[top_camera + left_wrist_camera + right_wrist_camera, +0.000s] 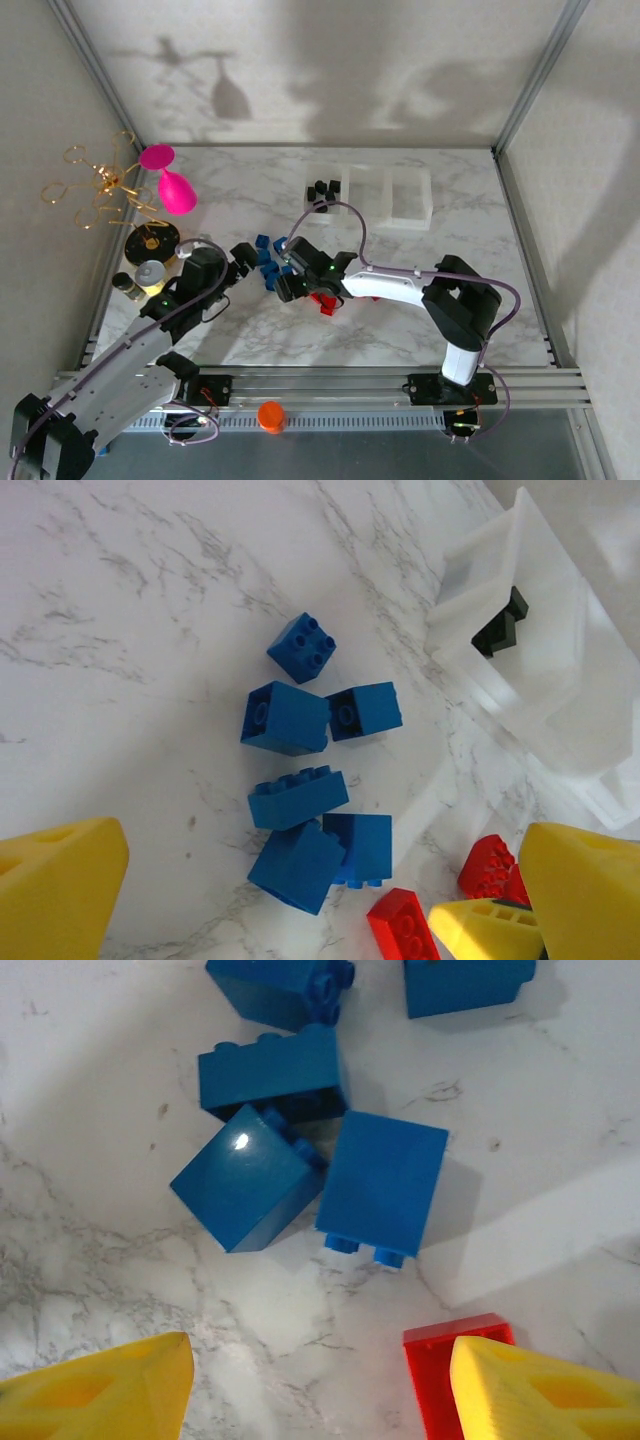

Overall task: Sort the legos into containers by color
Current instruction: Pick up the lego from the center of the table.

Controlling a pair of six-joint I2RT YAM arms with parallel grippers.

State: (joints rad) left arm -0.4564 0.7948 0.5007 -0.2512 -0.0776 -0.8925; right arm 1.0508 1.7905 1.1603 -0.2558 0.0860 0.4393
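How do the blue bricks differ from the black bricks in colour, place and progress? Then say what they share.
Colour: the blue bricks are bright blue; the black bricks are black. Place: the blue bricks lie loose on the marble table; the black bricks sit inside an end compartment of the clear tray. Progress: the blue bricks are unsorted; the black bricks are already sorted. Shared: both are small plastic bricks.

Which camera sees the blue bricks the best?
The left wrist view: all six blue bricks lie whole and in plain sight. The right wrist view is closer to them but cuts two off at the top. The top external view shows them tiny.
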